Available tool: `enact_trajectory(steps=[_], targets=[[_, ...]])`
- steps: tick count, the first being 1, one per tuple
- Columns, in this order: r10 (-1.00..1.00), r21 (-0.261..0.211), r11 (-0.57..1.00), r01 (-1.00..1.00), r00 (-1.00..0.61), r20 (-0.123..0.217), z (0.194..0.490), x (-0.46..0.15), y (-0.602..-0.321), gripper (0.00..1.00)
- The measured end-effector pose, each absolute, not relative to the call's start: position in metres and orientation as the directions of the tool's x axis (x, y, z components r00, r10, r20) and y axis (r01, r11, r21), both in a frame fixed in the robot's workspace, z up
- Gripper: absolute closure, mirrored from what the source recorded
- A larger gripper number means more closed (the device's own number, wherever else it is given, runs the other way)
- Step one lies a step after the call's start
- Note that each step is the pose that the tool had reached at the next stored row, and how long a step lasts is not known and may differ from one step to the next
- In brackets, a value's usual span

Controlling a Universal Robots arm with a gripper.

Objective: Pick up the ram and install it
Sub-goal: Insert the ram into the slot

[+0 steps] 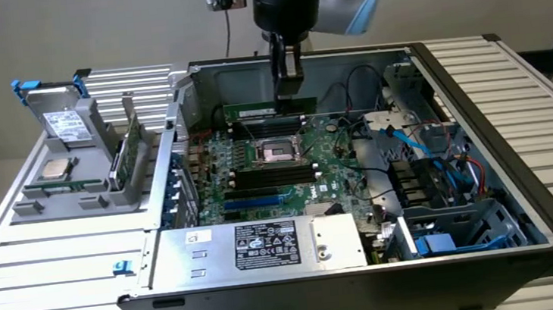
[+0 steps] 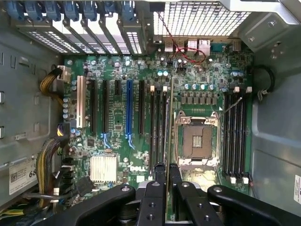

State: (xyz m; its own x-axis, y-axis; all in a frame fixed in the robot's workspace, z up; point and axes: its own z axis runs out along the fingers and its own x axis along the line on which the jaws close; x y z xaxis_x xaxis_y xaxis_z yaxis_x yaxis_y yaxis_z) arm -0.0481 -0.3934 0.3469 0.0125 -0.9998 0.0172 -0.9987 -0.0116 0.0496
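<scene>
My gripper reaches down into the open computer case and is shut on the ram, a long narrow green stick held level on its long edge. It hangs over the far part of the green motherboard, just beyond the processor socket. In the wrist view my gripper has the ram edge-on as a thin strip between two black fingers. That strip runs between a bank of black memory slots and the socket. Whether it touches a slot I cannot tell.
A second bank of black slots lies on the socket's other side. A silver power supply fills the case front, with cables and drive cages at the exterior view's right. A grey parts stand with a silver chip sits outside at the left.
</scene>
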Motion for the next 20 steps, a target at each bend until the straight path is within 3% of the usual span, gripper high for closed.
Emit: enact_trajectory(steps=[20], targets=[[-1.0, 0.051, -0.019, -0.999, 0.019, 0.017, 0.315, -0.047, -0.397, 0.85]])
